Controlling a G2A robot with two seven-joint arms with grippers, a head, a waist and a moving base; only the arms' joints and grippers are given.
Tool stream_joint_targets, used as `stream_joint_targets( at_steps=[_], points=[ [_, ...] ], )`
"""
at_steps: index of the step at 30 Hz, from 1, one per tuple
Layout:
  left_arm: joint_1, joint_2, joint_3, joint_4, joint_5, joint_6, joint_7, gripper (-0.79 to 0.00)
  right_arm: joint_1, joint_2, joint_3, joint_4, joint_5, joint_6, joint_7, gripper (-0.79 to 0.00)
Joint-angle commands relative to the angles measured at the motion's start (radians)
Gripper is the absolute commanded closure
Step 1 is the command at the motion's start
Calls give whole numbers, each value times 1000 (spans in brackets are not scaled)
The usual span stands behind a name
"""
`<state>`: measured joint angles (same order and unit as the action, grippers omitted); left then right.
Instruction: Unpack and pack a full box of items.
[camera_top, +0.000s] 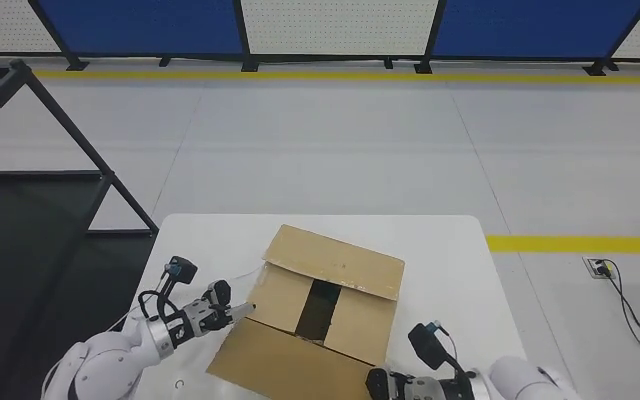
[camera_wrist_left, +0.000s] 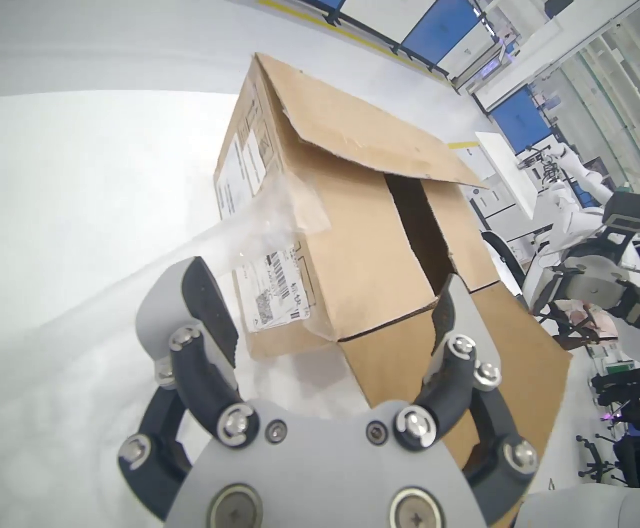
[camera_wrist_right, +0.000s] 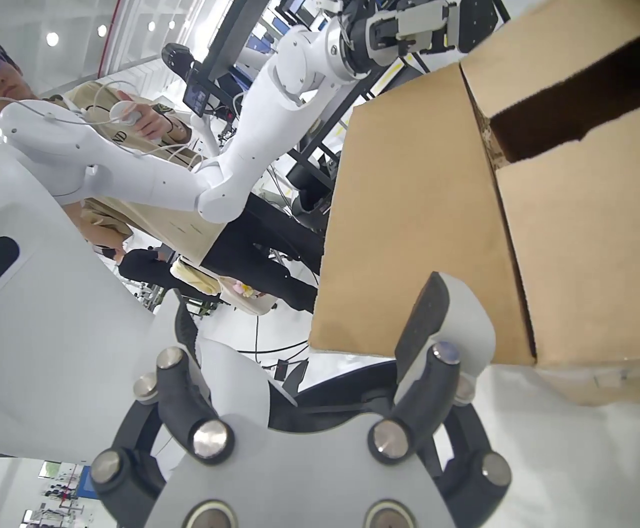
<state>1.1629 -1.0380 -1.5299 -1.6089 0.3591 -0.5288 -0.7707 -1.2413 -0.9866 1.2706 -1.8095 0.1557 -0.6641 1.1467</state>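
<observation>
Nearest us, right gripper (camera_top: 384, 384) (camera_wrist_right: 305, 315) sits at the table's near edge. Its jaws are spread with nothing between them. One finger (camera_wrist_right: 425, 310) is just beside the free edge of the box's near flap (camera_top: 285, 368); we can't tell if it touches.

Left gripper (camera_top: 236, 311) (camera_wrist_left: 325, 280) is at the box's left side by the near flap's fold. It is also spread wide and empty, with its tips close to the corner.

The brown cardboard box (camera_top: 365, 325) (camera_wrist_left: 360, 240) (camera_wrist_right: 415, 200) stands on the white table (camera_top: 200, 250), rotated a bit. The near flap is folded out toward us. The two inner flaps lie almost flat with a dark gap between them, so we can't see the contents. The far flap (camera_top: 335, 262) is raised.

We see loose clear tape (camera_wrist_left: 280, 220) and a white label (camera_wrist_left: 275, 295) on the box's left wall.

Beyond the table are pale floor with a yellow line (camera_top: 560, 243), then blue and white partition panels (camera_top: 140, 25).
</observation>
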Motion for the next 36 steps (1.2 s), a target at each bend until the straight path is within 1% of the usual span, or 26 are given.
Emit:
stream_joint_targets(
  at_steps=[1, 9, 14, 17, 23, 28, 32, 36],
  points=[
    [-6, 1, 12, 6, -10, -7, -12, -785, 6, -1, -14, 18, -25, 18, -13, -785],
    [-14, 8, 35, 10, -62, -45, -63, -785, 37, -8, -71, 77, -108, 71, -75, -785],
    [-7, 13, 44, 3, -77, -62, -79, -785, 43, -8, -85, 82, -117, 70, -89, -785],
    [-2, 16, 49, -3, -75, -68, -81, -785, 30, -5, -73, 60, -99, 41, -108, -785],
    [3, 21, 59, -9, -78, -69, -78, -785, -27, 9, -10, -16, -74, -1, -139, -785],
    [6, 24, 73, -28, -89, -71, -83, -785, -57, 20, 17, -55, -56, 20, -101, -785],
    [14, 27, 80, -47, -95, -73, -81, -785, -58, 26, 21, -65, -40, 44, -64, -785],
    [28, 30, 87, -61, -114, -81, -87, -785, -61, 31, 26, -68, -48, 72, -55, -785]
  ],
)
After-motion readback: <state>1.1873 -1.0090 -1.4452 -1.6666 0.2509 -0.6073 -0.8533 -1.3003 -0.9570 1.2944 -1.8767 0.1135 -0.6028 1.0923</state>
